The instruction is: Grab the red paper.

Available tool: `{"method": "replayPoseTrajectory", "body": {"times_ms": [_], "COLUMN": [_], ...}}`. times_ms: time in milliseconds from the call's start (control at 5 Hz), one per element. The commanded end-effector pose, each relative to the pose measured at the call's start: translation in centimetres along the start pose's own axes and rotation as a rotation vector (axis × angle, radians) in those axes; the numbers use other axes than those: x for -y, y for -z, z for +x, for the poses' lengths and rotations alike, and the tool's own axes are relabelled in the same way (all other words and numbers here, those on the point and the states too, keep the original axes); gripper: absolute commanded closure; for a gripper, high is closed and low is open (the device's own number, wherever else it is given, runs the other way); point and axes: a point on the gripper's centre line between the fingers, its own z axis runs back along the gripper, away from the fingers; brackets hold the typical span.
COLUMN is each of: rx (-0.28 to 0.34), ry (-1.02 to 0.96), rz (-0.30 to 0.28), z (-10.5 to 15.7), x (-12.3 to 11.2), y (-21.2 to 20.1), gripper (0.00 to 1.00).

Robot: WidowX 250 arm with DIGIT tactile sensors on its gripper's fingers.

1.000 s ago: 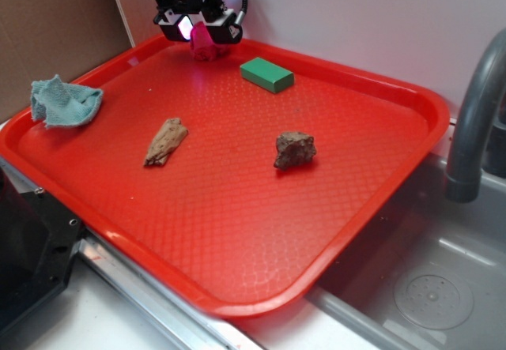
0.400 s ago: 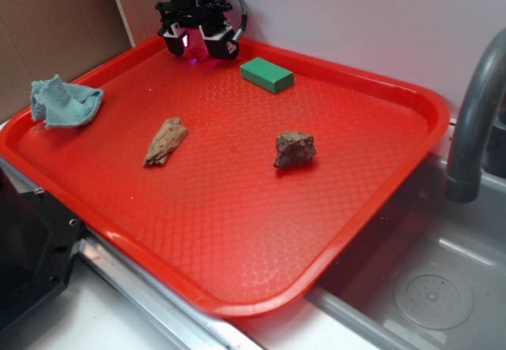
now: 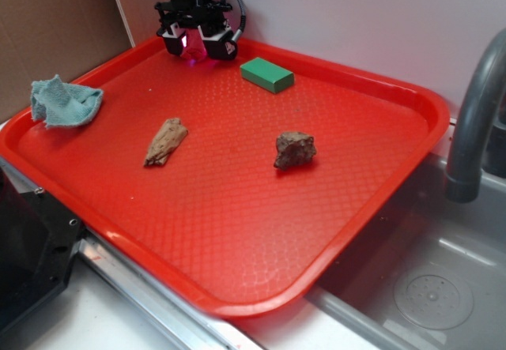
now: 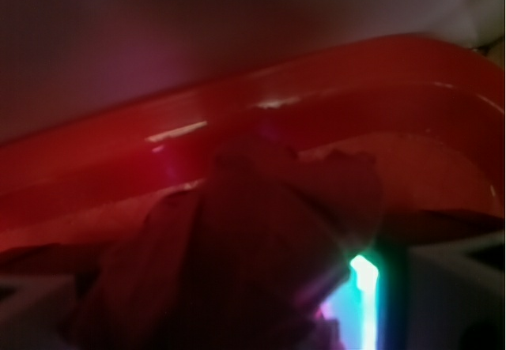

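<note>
The red paper (image 3: 196, 53) is a crumpled crimson ball at the back-left corner of the red tray (image 3: 237, 208), close to its far rim. My gripper (image 3: 198, 47) is lowered over it, closed on it, one finger on each side. Only a pink sliver of the ball shows between the fingers. In the wrist view the red paper (image 4: 261, 231) fills the lower middle, dark and very close, and behind it runs the tray rim (image 4: 237, 113).
On the tray lie a green block (image 3: 266, 74) just right of the gripper, a blue cloth wad (image 3: 65, 102) at the left, a wood piece (image 3: 166, 141) and a brown rock (image 3: 295, 149). A grey faucet (image 3: 473, 121) and sink (image 3: 427, 287) are on the right.
Since a second ago the gripper has dropped down around the red paper, which showed plainly before and is now mostly hidden. The gripper has closed on the paper in the last half second.
</note>
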Motion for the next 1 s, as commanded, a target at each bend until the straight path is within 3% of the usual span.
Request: {"method": "replayPoseTrajectory", "body": {"times_ms": [0, 200, 600, 800], "rx": [0.035, -0.051, -0.033, -0.021], "ry": [-0.006, -0.04, -0.009, 0.021], "rz": [0.042, 0.059, 0.041, 0.062], "z": [-2.6, -6.2, -10.7, -11.6], "x": [1.1, 3.5, 6.8, 7.9], "y": [-9.0, -14.3, -23.7, -23.4], "gripper": [1.0, 1.0, 1.0, 1.0]}}
